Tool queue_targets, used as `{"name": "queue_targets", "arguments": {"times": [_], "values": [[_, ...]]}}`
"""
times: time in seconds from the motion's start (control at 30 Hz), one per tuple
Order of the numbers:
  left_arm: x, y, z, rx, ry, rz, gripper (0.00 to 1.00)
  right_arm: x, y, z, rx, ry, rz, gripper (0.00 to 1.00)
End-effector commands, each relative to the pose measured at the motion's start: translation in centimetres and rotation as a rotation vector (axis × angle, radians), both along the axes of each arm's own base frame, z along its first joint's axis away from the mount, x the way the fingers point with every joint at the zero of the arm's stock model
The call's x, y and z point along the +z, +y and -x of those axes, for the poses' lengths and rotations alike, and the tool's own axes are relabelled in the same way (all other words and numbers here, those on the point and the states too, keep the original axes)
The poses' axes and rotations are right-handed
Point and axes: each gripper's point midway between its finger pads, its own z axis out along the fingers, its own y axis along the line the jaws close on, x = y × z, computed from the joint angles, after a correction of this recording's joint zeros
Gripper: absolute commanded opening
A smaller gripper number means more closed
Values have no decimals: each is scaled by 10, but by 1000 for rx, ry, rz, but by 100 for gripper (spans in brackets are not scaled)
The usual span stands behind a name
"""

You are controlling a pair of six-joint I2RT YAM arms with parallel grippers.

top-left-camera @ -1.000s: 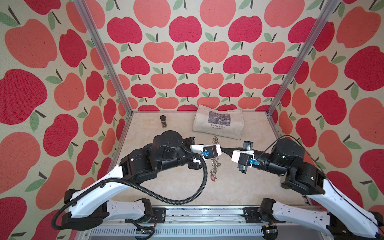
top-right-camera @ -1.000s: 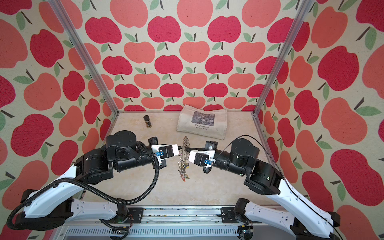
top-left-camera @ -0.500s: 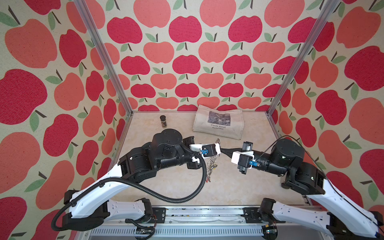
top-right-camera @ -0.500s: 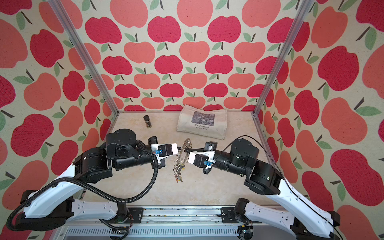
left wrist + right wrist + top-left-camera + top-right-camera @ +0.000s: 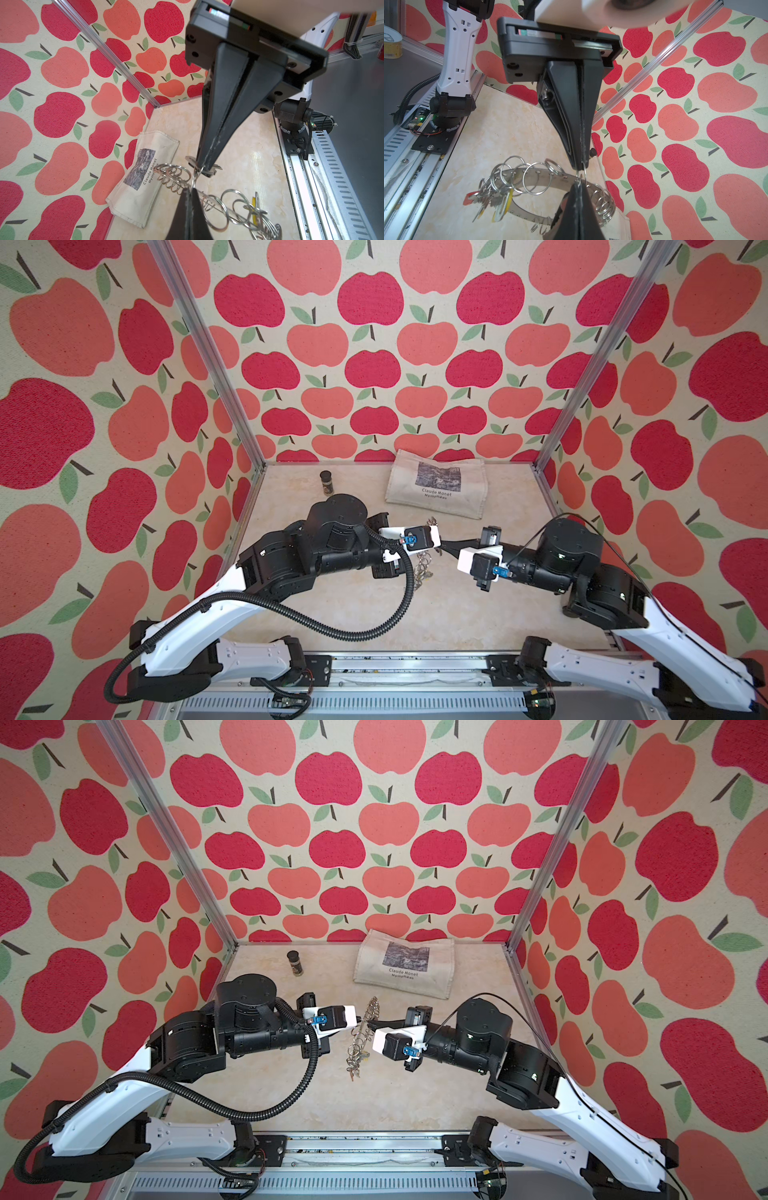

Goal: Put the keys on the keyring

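Three apple-patterned walls [image 5: 374, 364] enclose one surface — beige marbled tabletop [image 5: 478, 614].

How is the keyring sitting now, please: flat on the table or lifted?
Lifted, on edge: the keyring hangs from the shut left gripper.
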Motion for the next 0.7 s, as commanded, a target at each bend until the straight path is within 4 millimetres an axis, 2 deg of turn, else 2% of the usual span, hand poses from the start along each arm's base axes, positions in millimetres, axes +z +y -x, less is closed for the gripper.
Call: {"name": "queue_targets", "arguments": {"times": [0.0,0.67], "values": [[25,-3,-4,12,-8,80,0,1,4,16,77,-5,5,0],[22,-2,-5,13,18,70,0,8,1,23,95,-29,-29,0]]}}
